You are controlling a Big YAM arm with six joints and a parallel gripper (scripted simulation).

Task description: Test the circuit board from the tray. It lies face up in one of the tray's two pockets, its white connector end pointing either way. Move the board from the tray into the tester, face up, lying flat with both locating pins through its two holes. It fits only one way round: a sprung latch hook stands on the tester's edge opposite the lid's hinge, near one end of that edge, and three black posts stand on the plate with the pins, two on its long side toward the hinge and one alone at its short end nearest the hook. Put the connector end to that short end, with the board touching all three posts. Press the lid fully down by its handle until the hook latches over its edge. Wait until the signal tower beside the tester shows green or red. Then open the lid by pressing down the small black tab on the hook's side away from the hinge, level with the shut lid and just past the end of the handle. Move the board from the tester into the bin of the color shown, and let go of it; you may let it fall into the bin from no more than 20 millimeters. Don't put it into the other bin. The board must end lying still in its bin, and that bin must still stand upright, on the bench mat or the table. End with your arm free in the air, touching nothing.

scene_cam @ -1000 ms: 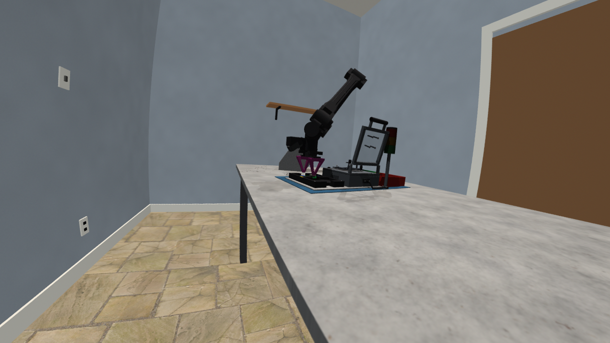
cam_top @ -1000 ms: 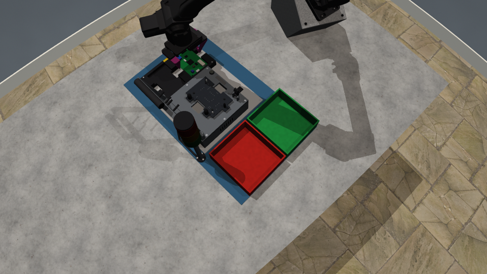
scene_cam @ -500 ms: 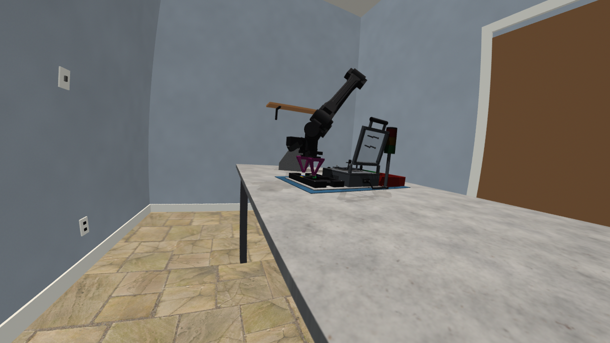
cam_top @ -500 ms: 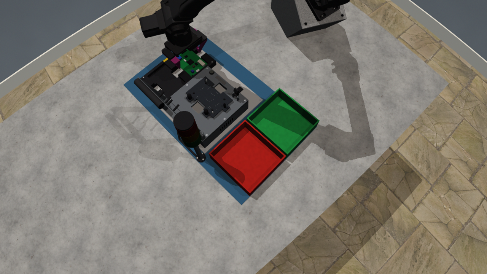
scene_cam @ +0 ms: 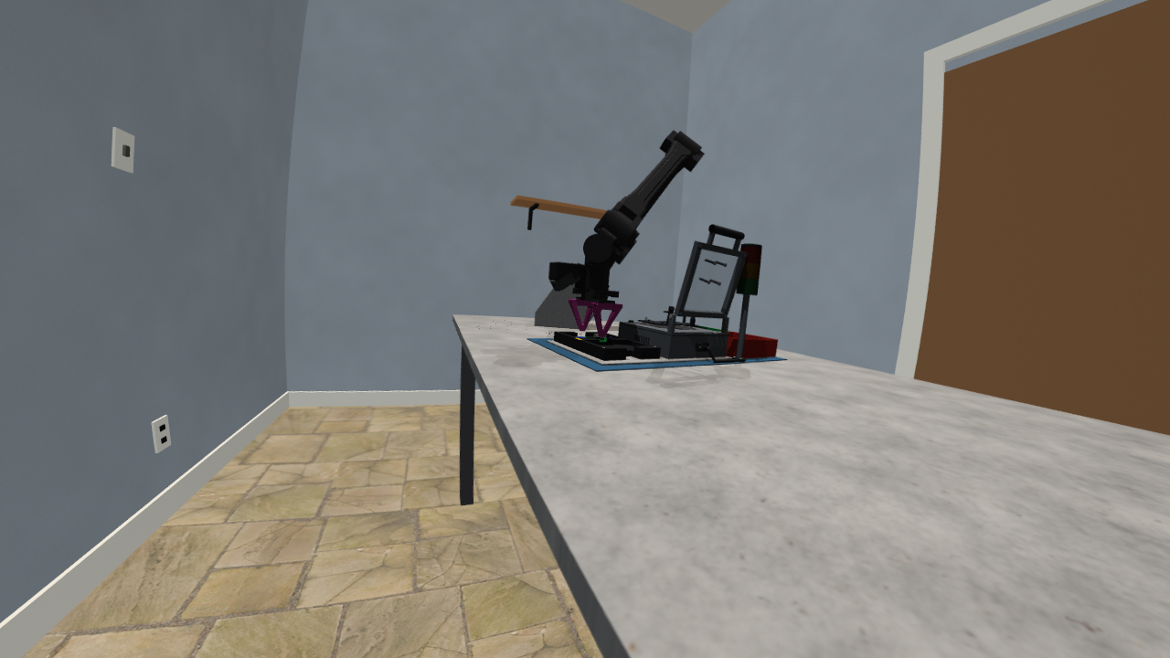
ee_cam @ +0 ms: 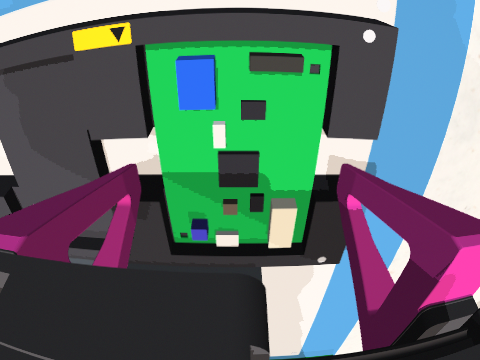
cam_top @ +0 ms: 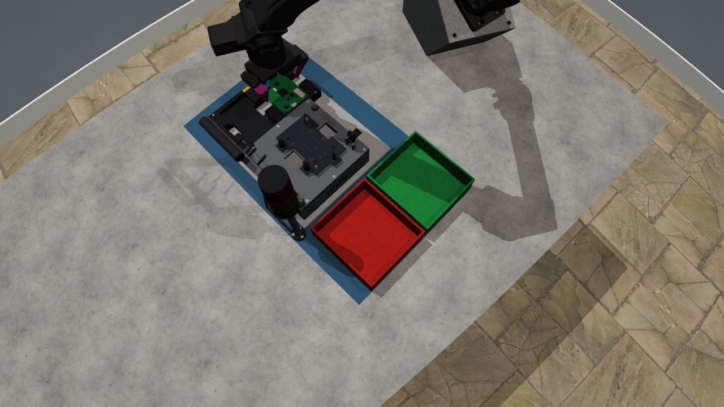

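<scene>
Top view: the flat green circuit board (cam_top: 286,92) is lying face up in one pocket of the black moulded tray (cam_top: 237,108), at the end of the blue bench mat (cam_top: 376,124) nearest the arm. The black jointed arm (cam_top: 263,25) is reaching over that pocket, wrist pointing down. The dark grey tester (cam_top: 323,174) is standing beside the tray with its plate exposed; the red square bin (cam_top: 368,232) and the green square bin (cam_top: 421,178) are sitting beyond it.

Exterior view: the arm is sloping down from a raised elbow, holding the magenta fingers (scene_cam: 607,313) vertical just above the tray. The tester's framed lid (scene_cam: 708,278) is standing open beside the unlit signal tower (scene_cam: 749,270).

Wrist view: the fingers are spread wide and gripping nothing, one either side of the board's long edges, apart from it. For a sound grasp, keep the fingers centred across the board, lower until the tips are flanking its edges in the tray's side notches, then close evenly so the board lifts level.
</scene>
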